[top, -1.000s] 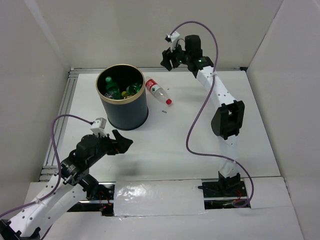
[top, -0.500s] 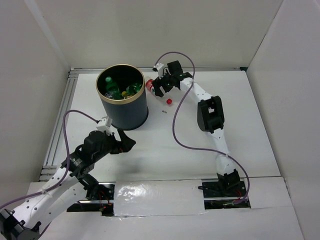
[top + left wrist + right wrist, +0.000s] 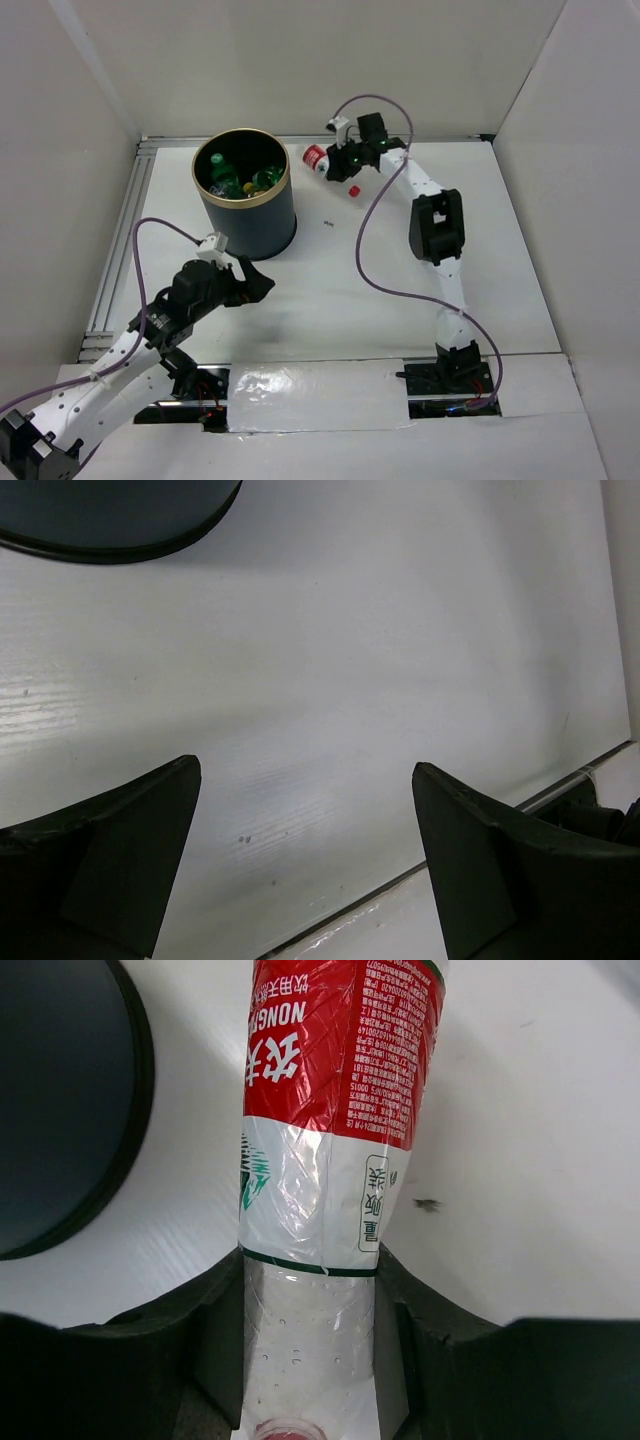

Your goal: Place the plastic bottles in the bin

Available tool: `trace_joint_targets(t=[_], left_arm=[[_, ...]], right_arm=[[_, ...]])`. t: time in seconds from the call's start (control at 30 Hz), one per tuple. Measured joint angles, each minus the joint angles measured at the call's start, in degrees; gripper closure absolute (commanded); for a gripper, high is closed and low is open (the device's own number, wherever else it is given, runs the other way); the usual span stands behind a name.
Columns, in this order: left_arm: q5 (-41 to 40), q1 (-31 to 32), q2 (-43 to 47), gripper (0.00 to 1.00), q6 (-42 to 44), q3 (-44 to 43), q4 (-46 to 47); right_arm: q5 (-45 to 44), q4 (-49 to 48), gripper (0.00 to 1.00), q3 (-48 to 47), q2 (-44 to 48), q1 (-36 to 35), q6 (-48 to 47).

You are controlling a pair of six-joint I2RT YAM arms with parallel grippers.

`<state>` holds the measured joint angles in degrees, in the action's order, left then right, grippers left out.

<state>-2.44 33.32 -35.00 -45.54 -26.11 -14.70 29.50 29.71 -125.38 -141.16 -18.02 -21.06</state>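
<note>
A clear plastic bottle (image 3: 318, 158) with a red and white label and a red cap is clamped between my right gripper's (image 3: 342, 168) fingers, just right of the bin's rim. In the right wrist view both fingers press on the clear part of the bottle (image 3: 330, 1110) near its neck, and my right gripper (image 3: 310, 1290) is shut on it. The bin (image 3: 250, 225) is a dark cylinder with a gold-tan rim; green and clear bottles (image 3: 240, 178) lie inside. My left gripper (image 3: 256, 285) is open and empty, low over the table in front of the bin.
White walls enclose the table on the left, back and right. A metal rail (image 3: 118, 240) runs along the left edge. The bin's base (image 3: 100, 530) shows at the top left of the left wrist view, and its dark wall (image 3: 50, 1110) at the left of the right wrist view.
My right arm came down from the back right onto the bottle, shut on it and shifted it slightly right. My left gripper edged slightly toward the bin.
</note>
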Motion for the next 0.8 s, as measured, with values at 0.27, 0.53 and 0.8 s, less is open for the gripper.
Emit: trace_joint_targets(t=[0.27,0.53,0.8], left_arm=[[1.4,0.3,0.0,0.0,-0.2,3.0,1.7],[2.0,0.6,1.3,0.0,-0.2,3.1,3.2],[2.0,0.6,6.1,0.0,-1.2,4.0,3.0]], right_arm=[[5.1,-6.7,0.74,-0.5,19.2,4.3,5.7],[12.3,-16.4,0.69,-9.3,22.9,-9.1,6.8],[13.0,-17.9,0.39,-10.7,11.9,-18.0,10.0]])
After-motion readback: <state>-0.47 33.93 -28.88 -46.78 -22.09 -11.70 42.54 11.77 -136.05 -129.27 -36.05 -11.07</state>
